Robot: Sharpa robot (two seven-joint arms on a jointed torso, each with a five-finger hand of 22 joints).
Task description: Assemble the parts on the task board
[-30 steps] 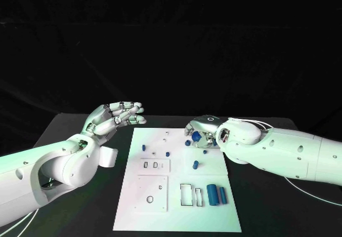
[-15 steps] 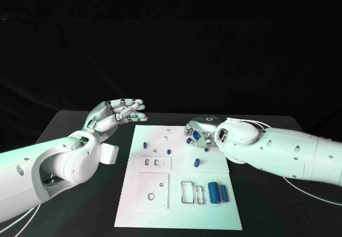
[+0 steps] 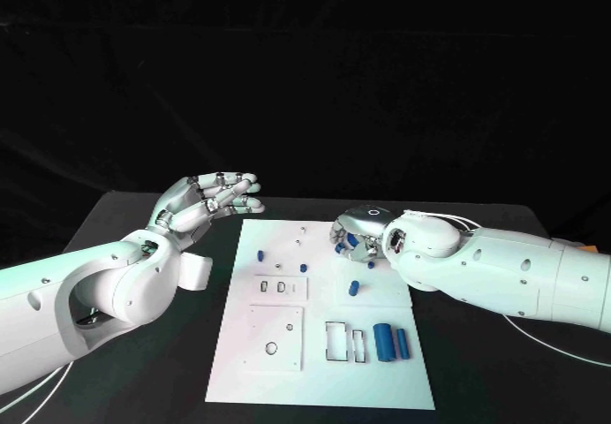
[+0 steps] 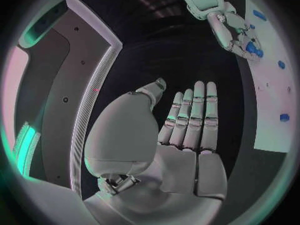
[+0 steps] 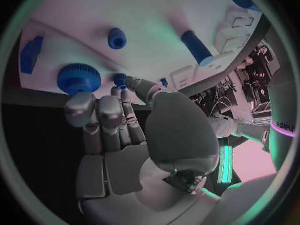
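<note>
The white task board (image 3: 382, 265) lies in the middle of the black table. My right hand (image 3: 358, 232) hovers over its far right edge, fingers curled down. It pinches a small blue peg (image 5: 120, 78) between thumb and a finger. A round blue ridged gear (image 5: 78, 77) sits at a fingertip, on the board's edge. My left hand (image 3: 209, 200) is raised beside the board's far left corner, palm (image 4: 181, 160) bare, fingers straight and apart. Two blue pegs (image 3: 261, 256) (image 3: 303, 264) stand on the far part and a third (image 3: 353, 288) lies mid-board.
A thick blue cylinder (image 3: 382, 344) and a thinner blue cylinder (image 3: 401, 341) lie near the board's front right, beside rectangular slots (image 3: 334, 343). A raised plate with an oval hole (image 3: 270, 350) sits front left. Bare table (image 3: 153, 371) flanks the board.
The camera has shifted a little. My left hand has stayed still; my right hand stays over the same spot on the board's far right edge.
</note>
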